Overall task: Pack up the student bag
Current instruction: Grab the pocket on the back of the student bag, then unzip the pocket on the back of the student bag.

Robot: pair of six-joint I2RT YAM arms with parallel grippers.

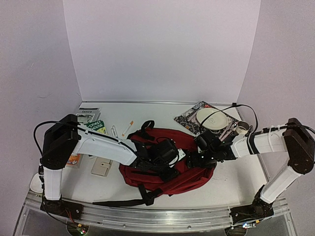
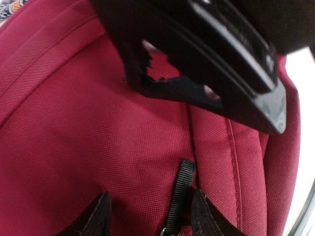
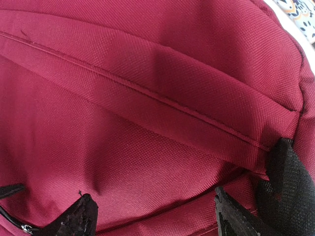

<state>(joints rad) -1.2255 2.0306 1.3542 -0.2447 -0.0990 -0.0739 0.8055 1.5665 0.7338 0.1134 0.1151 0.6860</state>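
Left pincer (image 2: 150, 216) is down low over the student bag (image 1: 183, 180), fingers apart at a medium gap, nothing clamped afaict. A black webbing tab (image 2: 181, 184) runs down the red fabric right between the fingertips, w/ a bit of metal at its lower end. Can't tell if either finger actually touches it. A big black hard part (image 2: 211, 64) cuts across the top of that wrist view, too close to the lens to say what it is.

Right pincer (image 3: 155, 216) is spread wide, both tips right at the red cloth, not gripping anything. A stitched seam (image 3: 162, 101) runs diagonally above it, there's black mesh (image 3: 290, 187) off to the right and a zipper pull (image 3: 22, 227) in the bottom left corner.

From the top cam the bag lies flat in the middle of the white surface (image 1: 234, 183), black straps trailing toward the near edge, and both arms meet over its upper part, pincers near each other.

Other stuff around: books (image 1: 89, 114) stacked at the far left, a pen (image 1: 127, 129) beside them, and at the far right a plate (image 1: 212, 118) sitting on a patterned placemat (image 1: 188, 119) w/ a mug (image 1: 241, 129) just beside it.
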